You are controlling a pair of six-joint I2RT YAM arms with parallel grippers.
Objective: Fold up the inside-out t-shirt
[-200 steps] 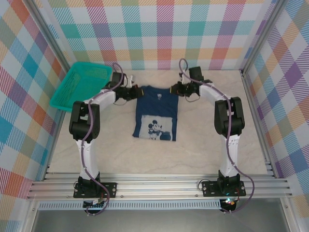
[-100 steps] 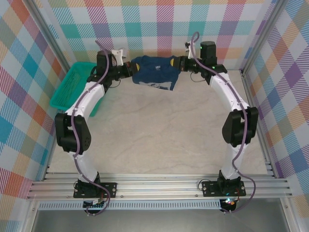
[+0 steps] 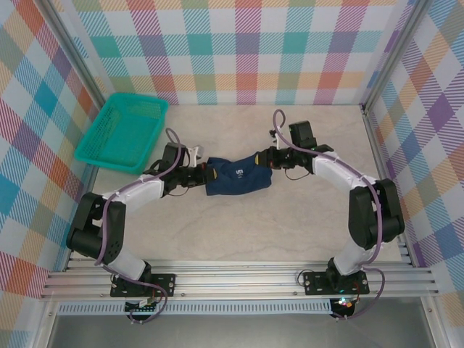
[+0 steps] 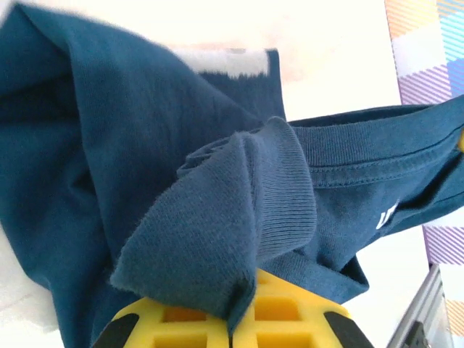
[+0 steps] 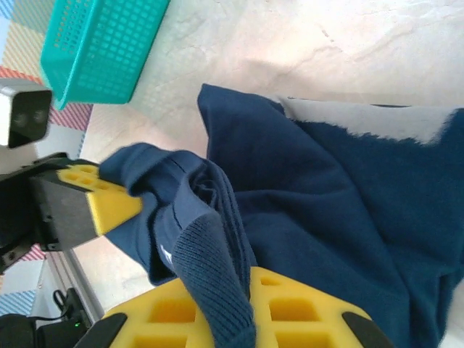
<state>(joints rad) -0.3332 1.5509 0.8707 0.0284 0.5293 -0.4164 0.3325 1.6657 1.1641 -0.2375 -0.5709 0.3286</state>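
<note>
The shirt (image 3: pixel 238 176) has come back from the far side, where both arms held it up a moment ago, and now hangs bunched over the middle of the table (image 3: pixel 239 232), stretched between the grippers. The left gripper (image 3: pixel 205 175) is clenched on its left end, and the right gripper (image 3: pixel 262 159) on ribbed cloth at its right end, probably the collar. The basket (image 3: pixel 123 133) sits well apart at the far left.

The basket (image 3: pixel 122 135) sits on the table (image 3: pixel 239 235) behind-left of the t-shirt (image 3: pixel 241 178).
</note>
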